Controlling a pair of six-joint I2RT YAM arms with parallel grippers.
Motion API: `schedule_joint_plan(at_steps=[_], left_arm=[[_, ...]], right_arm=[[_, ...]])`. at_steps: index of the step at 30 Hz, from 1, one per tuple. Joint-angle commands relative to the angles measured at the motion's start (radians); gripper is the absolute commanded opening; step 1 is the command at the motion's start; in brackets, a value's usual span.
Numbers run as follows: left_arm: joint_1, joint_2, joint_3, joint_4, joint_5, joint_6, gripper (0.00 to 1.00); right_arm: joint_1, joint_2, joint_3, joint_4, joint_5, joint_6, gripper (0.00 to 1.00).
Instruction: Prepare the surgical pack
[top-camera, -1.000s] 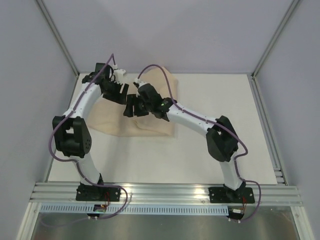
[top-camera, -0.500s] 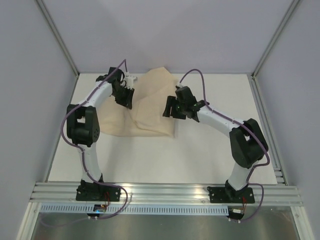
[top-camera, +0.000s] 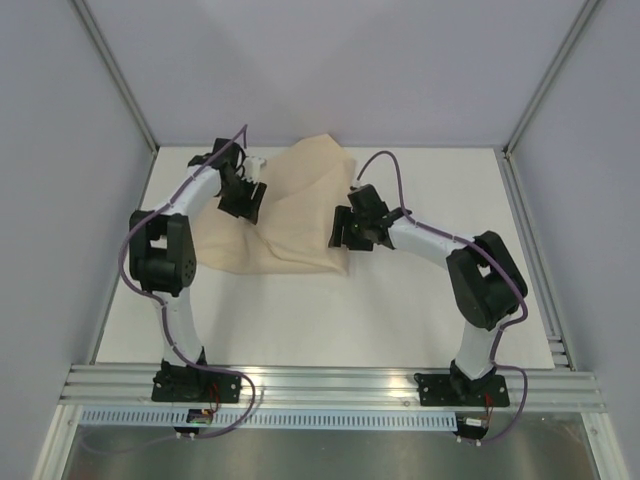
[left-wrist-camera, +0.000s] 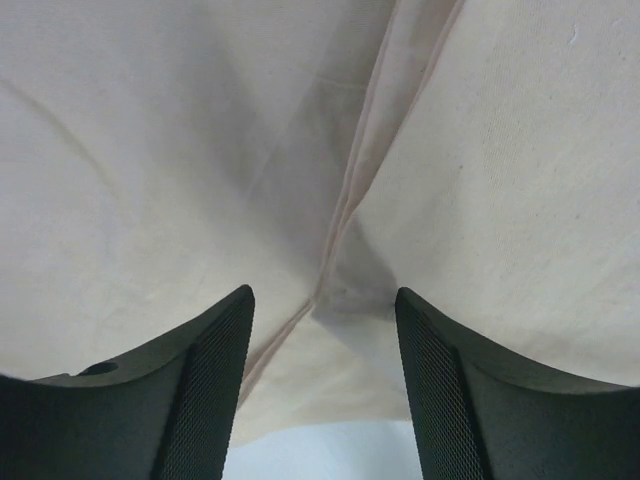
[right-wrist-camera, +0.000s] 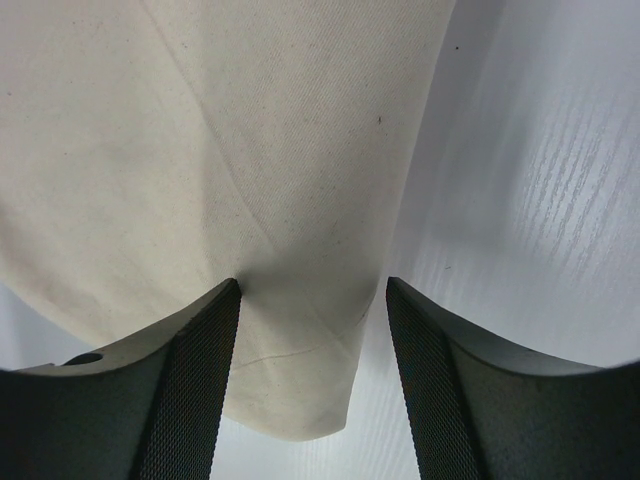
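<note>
Cloth (top-camera: 300, 215), tan and large, lies folded over itself on the far left part of a white table (top-camera: 430, 180), seen from above. It forms a rough, uneven rectangle with one flap rising toward the far edge. Two robot arms reach out from the near edge, one to each side of it.

The left gripper (top-camera: 243, 205) hangs over the left half of the cloth. Its wrist camera shows the two dark fingers standing apart, with a crease (left-wrist-camera: 350, 200) where two layers meet running between them. Nothing is pinched.

The right gripper (top-camera: 345, 232) sits at the near right corner of the cloth. Its camera shows the fingers spread on either side of that corner, with bare table to the right. The fabric lies loose between them and they have no grip on it.

As for progress, the wrapping looks partly done. The cloth is gathered into folds, but the shape is loose and lopsided, not a tidy closed bundle. No tray, scissors, tweezers, pads or packets show in any view; whether they lie under the fabric cannot be told. What seems left is to take hold of the crease and the corner, fold the remaining flaps in, and flatten the pack.
</note>
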Motion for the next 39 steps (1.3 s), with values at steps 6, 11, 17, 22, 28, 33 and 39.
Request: schedule_joint_plan(at_steps=[6, 11, 17, 22, 28, 33, 39], left_arm=[[0.187, -0.241, 0.117, -0.15, -0.067, -0.01, 0.73], [0.348, -0.233, 0.116, -0.198, -0.178, 0.002, 0.77], [0.488, -0.218, 0.056, -0.177, -0.049, 0.008, 0.74], [0.554, -0.08, 0.126, -0.184, 0.026, -0.001, 0.71], [0.596, 0.074, 0.186, -0.195, 0.062, 0.016, 0.68], [0.596, 0.143, 0.177, -0.162, 0.03, 0.014, 0.66], [0.593, 0.239, 0.215, -0.161, 0.01, 0.01, 0.64]], right_arm=[[0.002, -0.061, 0.05, 0.021, 0.034, -0.045, 0.64], [0.002, -0.043, 0.053, -0.008, 0.042, -0.063, 0.64], [0.002, -0.057, 0.024, -0.017, 0.046, -0.054, 0.63], [0.002, -0.054, 0.027, -0.039, 0.048, -0.046, 0.63], [0.002, -0.051, 0.024, -0.048, 0.057, -0.031, 0.63], [0.002, -0.032, 0.044, -0.059, 0.068, -0.02, 0.62], [0.002, -0.017, 0.056, -0.074, 0.071, -0.026, 0.62]])
